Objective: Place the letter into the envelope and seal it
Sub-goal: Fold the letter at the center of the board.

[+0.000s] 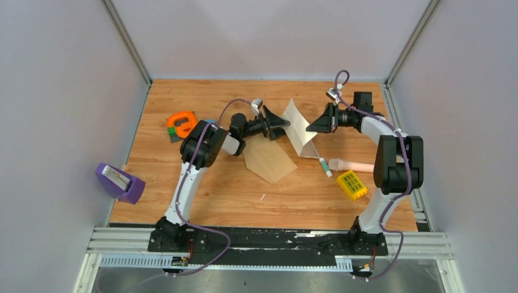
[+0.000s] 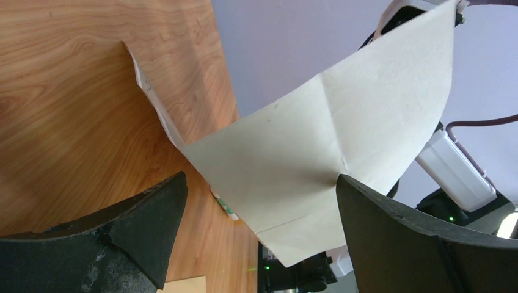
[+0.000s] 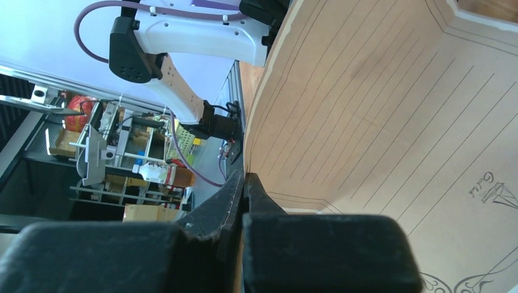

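The letter [image 1: 303,129], a pale lined sheet with a thin dark border, stands on edge near the table's middle, bowed. My right gripper [image 1: 315,126] is shut on its right edge; the right wrist view shows the closed jaws [image 3: 245,180] pinching the ruled sheet [image 3: 379,110]. My left gripper [image 1: 282,126] is open just left of the sheet. In the left wrist view the creased back of the letter [image 2: 317,146] fills the gap between the wide-apart fingers [image 2: 146,226]. The tan envelope [image 1: 269,161] lies flat on the table below the left gripper, with most of it showing.
A glue stick [image 1: 325,166], a pinkish cylinder [image 1: 357,165] and a yellow box [image 1: 352,185] lie right of the envelope. An orange tape measure [image 1: 181,124] sits at the left and a purple holder [image 1: 119,182] at the left table edge. A black block [image 1: 362,99] at the back right is part of my right arm.
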You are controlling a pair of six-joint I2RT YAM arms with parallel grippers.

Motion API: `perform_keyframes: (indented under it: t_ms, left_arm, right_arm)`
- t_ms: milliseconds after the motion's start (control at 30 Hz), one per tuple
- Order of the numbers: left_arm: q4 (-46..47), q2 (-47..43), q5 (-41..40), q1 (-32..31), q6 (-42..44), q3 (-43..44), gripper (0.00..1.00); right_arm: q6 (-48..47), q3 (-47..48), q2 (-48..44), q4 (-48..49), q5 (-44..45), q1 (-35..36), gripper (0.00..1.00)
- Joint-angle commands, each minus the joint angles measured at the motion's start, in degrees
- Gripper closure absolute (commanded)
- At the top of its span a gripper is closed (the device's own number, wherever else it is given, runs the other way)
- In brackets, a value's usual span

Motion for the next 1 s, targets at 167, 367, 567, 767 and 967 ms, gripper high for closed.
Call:
perform_keyframes:
  t_ms: [167,367,567,767,967]
  left_arm:
    - [9.41,3.57,-0.71,-0.51,-4.12,3.78,0.00]
    - [11.76,4.79,-0.26,-0.74,-5.92,4.80,0.09]
    - [12.37,3.85,-0.25,-0.75,-5.35,2.46,0.10]
    - [12.55,3.16,-0.43,-0.70,-5.22,1.76,0.09]
    - [11.93,2.30,-0.27,-0.66,-4.80,1.46,0.15]
  right_arm:
    - [0.26,-1.91,4.29,3.74,-1.50,-1.76,1.00]
    - [-0.30,-1.90,5.71,3.71,1.20,-3.10,1.00]
    - [-0.34,-1.95,4.96,3.76,4.30,-4.99,1.00]
    - [-0.61,-2.68,4.06,3.63,6.57,-6.34,1.00]
    - [-1.99,-3.24,3.24,3.36,7.54,-6.26,0.99]
